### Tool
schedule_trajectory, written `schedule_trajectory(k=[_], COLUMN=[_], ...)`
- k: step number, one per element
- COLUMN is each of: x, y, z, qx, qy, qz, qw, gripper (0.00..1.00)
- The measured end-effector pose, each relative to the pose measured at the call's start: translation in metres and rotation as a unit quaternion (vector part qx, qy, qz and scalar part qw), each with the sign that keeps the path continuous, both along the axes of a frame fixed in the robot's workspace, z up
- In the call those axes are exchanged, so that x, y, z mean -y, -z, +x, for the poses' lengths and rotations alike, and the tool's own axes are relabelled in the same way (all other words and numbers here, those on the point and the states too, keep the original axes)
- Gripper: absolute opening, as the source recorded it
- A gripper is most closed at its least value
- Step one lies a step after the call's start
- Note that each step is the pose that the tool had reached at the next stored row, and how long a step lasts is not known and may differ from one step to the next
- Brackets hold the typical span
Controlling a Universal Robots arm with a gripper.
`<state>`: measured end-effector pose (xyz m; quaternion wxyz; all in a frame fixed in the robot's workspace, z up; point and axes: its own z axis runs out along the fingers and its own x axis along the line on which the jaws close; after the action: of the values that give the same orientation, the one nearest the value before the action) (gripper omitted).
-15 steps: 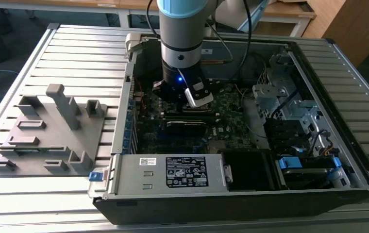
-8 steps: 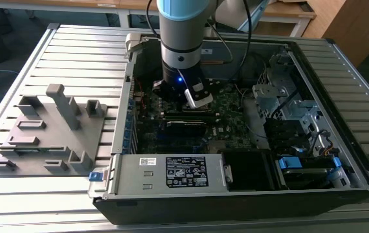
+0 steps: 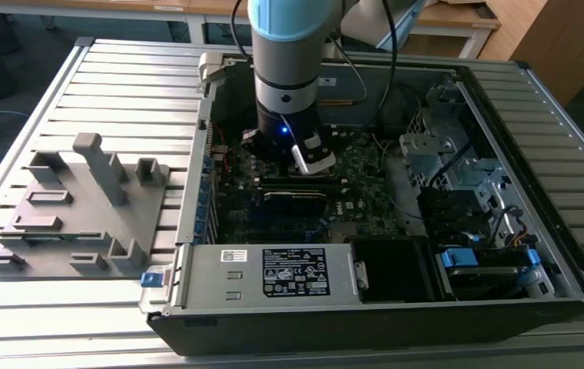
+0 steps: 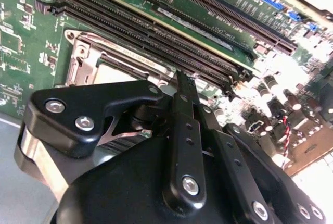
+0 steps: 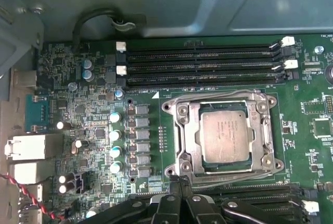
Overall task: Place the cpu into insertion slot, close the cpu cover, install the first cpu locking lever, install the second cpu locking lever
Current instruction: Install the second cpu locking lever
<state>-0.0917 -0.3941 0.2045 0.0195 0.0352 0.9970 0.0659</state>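
Observation:
The cpu (image 5: 225,134) lies flat in the insertion slot (image 5: 183,139), its dull silver top showing. The cpu cover (image 5: 263,130), a thin metal frame, lies down flat around it, the chip showing through its window. My gripper (image 5: 180,183) is shut with nothing visible between its black fingers; its tips hover at the slot's rim near one corner, and I cannot tell whether they touch. In the second wrist view the gripper (image 4: 185,81) points at the same slot (image 4: 83,60), with part of the cpu (image 4: 112,74) visible behind it. The exterior view has the gripper (image 3: 310,161) low inside the open computer case.
Long black memory slots (image 5: 200,65) run along both sides of the socket. Capacitors (image 5: 115,135) and rear ports (image 5: 26,146) stand nearby. In the exterior view, the case's walls (image 3: 194,192), power supply (image 3: 271,273) and drive cage (image 3: 456,169) hem in the arm. A grey fixture (image 3: 77,207) sits beside the case.

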Motion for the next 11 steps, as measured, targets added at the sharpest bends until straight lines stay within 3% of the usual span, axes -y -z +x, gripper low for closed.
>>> schedule_trajectory(k=[7,11], x=[0.0026,0.0063], y=[0.0033,0.0056], z=[-0.0003,-0.0004], qx=[0.0000,0.0000], qy=[0.000,0.000], qz=[0.0180,0.0263], qw=[0.9998,0.9997], gripper=[0.10,0.10])
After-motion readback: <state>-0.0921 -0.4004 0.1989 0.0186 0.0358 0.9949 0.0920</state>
